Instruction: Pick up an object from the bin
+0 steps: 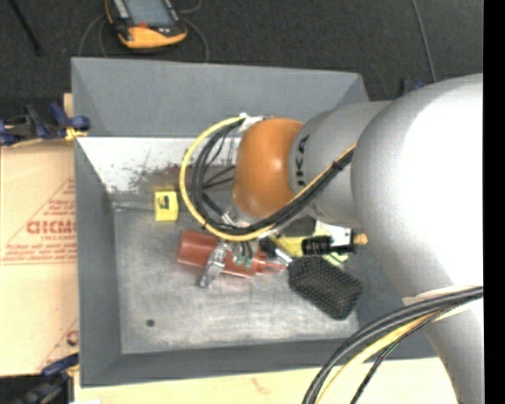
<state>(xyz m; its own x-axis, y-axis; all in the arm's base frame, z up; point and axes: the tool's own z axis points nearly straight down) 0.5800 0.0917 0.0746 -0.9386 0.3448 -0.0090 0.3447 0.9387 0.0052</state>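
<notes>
My gripper [209,273] reaches down under the orange wrist cover in the middle of the bin. Its metal tip rests on or just above a red, roughly cylindrical thing [195,250] that lies flat on the bin floor. A second red piece with green marks [257,264] extends to the right of the gripper. A small yellow block [165,206] stands to the upper left, apart from the gripper.
A black ribbed pad [324,287] lies to the right of the gripper, and a yellow and black pen-like thing [321,245] lies just above it. The arm and its cables cover the bin's right part. The bin floor at the lower left is bare metal.
</notes>
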